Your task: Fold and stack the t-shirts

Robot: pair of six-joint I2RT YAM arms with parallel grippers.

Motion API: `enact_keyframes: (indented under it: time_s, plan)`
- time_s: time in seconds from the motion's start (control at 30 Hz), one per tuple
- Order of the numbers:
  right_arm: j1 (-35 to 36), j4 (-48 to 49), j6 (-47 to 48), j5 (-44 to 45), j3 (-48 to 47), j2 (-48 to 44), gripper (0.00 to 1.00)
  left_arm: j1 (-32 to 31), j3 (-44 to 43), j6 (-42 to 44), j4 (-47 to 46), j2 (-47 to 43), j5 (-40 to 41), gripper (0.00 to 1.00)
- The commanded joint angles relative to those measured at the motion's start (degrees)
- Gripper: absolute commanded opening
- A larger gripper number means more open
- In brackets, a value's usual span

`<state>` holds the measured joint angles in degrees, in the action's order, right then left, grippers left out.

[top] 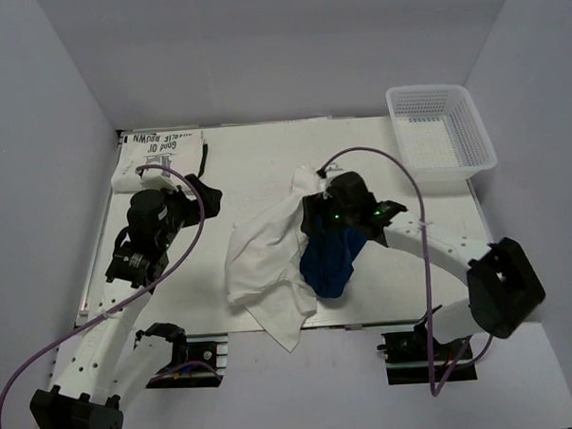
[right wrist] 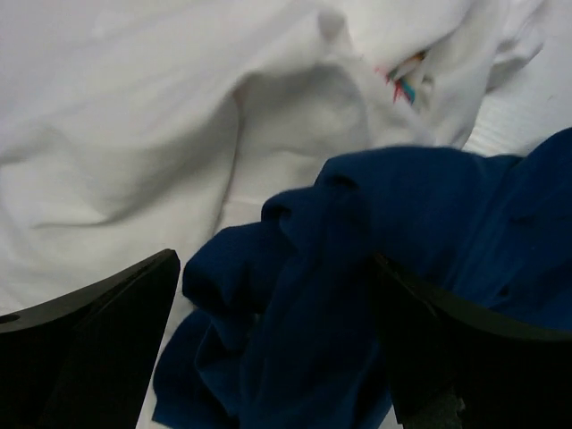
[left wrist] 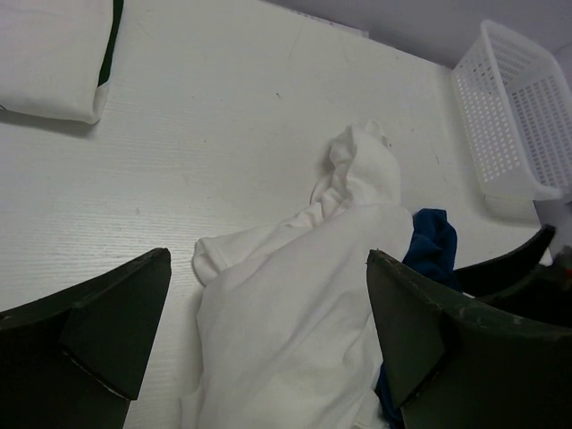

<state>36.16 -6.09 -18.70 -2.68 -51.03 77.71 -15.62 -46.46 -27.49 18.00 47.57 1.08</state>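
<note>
Two black fingers [right wrist: 89, 357] fill the bottom corners of the right wrist view, set far apart: the right jaws stand wide and grip nothing. Between them bunches a dark blue cloth t-shirt [right wrist: 357, 295], its folds lying against the right-hand finger; whether the other finger touches it I cannot tell. Behind the blue cloth spreads a crumpled white cloth t-shirt [right wrist: 134, 134] with a small colourful print [right wrist: 407, 85] near its far edge.

From above, the flat white table [top: 255, 154] sits between plain pale walls [top: 279, 44] on three sides. The two loose shirts lie together at the middle of it. The white one is on the left and reaches the near edge. The blue one touches its right side, under the head of the right arm [top: 430, 246]. A folded white t-shirt [top: 160, 153] with black lettering lies flat in the far left corner, well apart from the heap. A white plastic mesh basket [top: 441, 132] stands at the far right corner.

The left arm [top: 149, 230] hangs over the left side of the table, between the folded shirt and the heap. The left jaws are likewise spread wide and hold nothing. Their dark fingers [left wrist: 98, 331] frame bare table and the crumpled white shirt beyond, and they appear to touch neither.
</note>
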Motion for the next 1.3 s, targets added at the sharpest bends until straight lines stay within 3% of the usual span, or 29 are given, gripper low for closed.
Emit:
enact_keyframes:
  time_s: [0.0,0.13,0.17,0.2,0.33,0.37,0.4,0.57,0.7,0.9,1.13,1.27]
  plan:
    - [4.7,-10.8,3.2,11.5,-5.5,5.1,0.9,-0.2,0.0,-0.6,0.4,-2.5,2.1,1.0]
    - [6.6,-15.8,0.2,16.5,-7.7,12.8,0.9,-0.2,1.6,-0.6,-0.2,-3.0,3.7,1.0]
    - [6.7,-16.2,0.1,16.5,-8.6,13.6,0.8,-0.2,1.6,-0.6,-0.2,-3.0,3.7,1.0]
    - [7.3,-17.2,-0.7,17.7,-9.2,14.8,0.51,-0.2,1.6,-0.6,-0.2,-2.5,4.3,1.0]
    - [7.2,-16.0,-2.7,22.8,-13.6,11.9,0.36,-0.2,1.0,-1.2,0.9,-1.0,4.8,1.0]
    - [7.2,-14.6,-2.3,22.8,-14.4,9.8,0.04,-0.2,0.4,-1.2,0.9,-0.3,4.8,1.0]
    - [6.8,-13.3,-2.7,23.0,-15.8,8.2,0.0,-0.2,0.4,-1.2,0.9,-0.3,4.8,1.0]
    - [5.6,-13.1,-1.8,31.0,-23.4,4.5,0.0,-0.2,-0.1,-1.7,1.5,0.3,5.9,1.0]
    - [2.8,-14.6,-0.4,37.0,-36.0,4.3,0.0,-0.2,-0.1,-1.7,1.5,0.3,6.6,1.0]
    - [-5.9,-12.6,8.2,42.1,-49.5,10.4,0.0,-0.2,-0.1,-2.3,2.7,0.3,9.0,1.0]
    - [-22.7,-14.9,14.3,37.4,-70.1,24.7,0.0,-0.2,-0.7,-2.3,3.3,1.4,12.0,1.0]
    - [-30.0,-15.2,15.4,24.3,-76.9,33.6,0.0,0.4,-1.2,-2.3,2.7,3.3,11.1,1.0]
